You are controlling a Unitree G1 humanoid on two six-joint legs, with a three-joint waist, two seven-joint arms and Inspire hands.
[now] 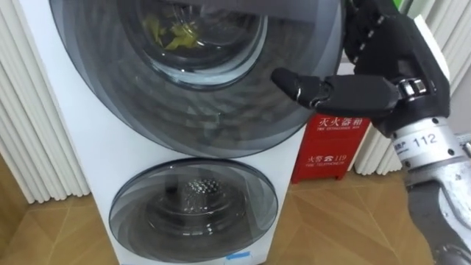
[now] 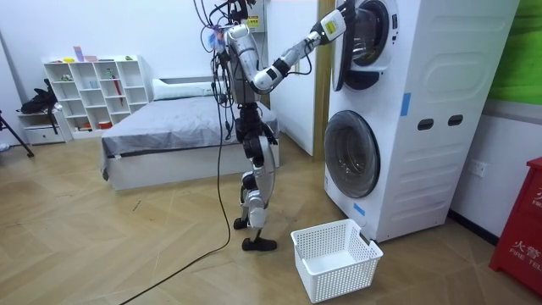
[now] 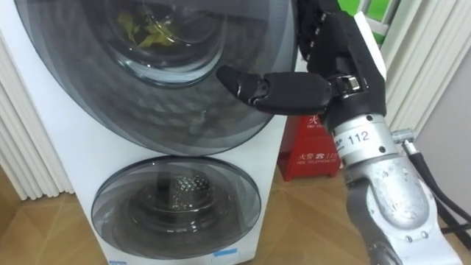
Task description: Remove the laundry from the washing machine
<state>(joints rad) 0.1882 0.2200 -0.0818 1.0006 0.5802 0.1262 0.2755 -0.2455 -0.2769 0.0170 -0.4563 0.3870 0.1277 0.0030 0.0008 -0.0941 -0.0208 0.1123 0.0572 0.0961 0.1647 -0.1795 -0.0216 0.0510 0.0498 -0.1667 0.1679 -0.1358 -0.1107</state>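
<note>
A yellow-green cloth (image 1: 173, 33) lies inside the upper drum, seen through the round grey-tinted upper door (image 1: 213, 121) of the white stacked washing machine (image 2: 423, 110). My right hand (image 1: 383, 66) is at that door's right edge. Its thumb (image 1: 298, 83) lies across the front of the glass and its fingers curl round the rim above. In the room view I stand facing the machine with my right arm raised to the upper door (image 2: 343, 51), which stands slightly ajar.
The lower drum door (image 1: 193, 206) is closed. A red fire-equipment box (image 1: 335, 147) stands on the floor right of the machine. A white laundry basket (image 2: 334, 258) sits on the wooden floor before the machine. A bed (image 2: 169, 127) and shelves (image 2: 89, 93) are behind me.
</note>
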